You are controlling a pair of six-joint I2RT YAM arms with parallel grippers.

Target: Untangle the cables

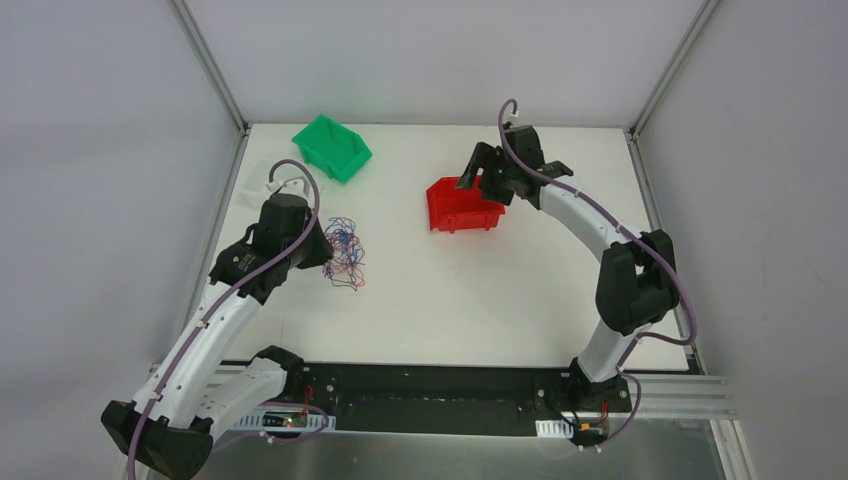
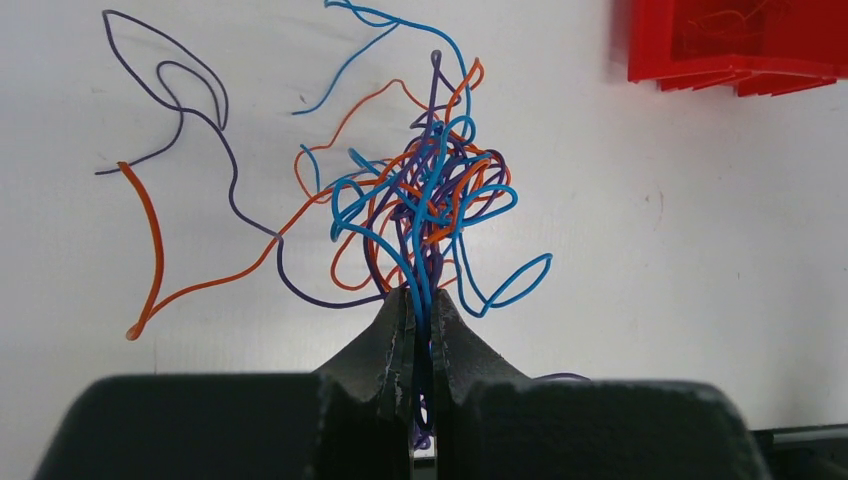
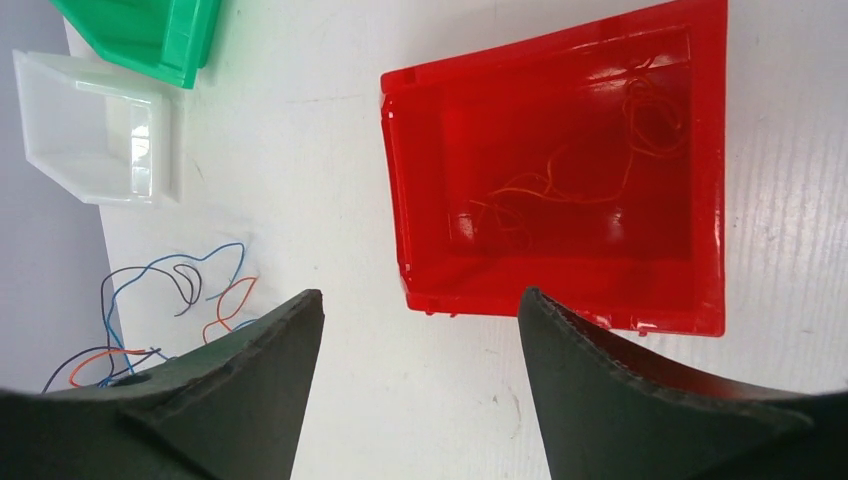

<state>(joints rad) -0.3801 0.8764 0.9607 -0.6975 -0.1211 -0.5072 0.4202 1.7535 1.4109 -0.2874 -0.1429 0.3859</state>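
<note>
Cables [image 2: 430, 190] pinched in raised left tool [image 2: 415, 297], right tool [image 3: 420, 295] spread above red bin [image 3: 520, 110]

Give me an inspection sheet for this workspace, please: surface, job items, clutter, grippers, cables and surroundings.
Surface: white table, a few faint scuffs.
Job's things: tangle of thin cables, blue, orange and purple, on the table's left side; orange strands lie inside the red bin.
Clutter: green bin and clear bin at the far left.
Grippers: left gripper shut on strands of the tangle; right gripper open by the red bin, holding nothing.
Cables: thick purple arm cables run along both arms.
Surroundings: pale enclosure walls with metal frame posts.
</note>
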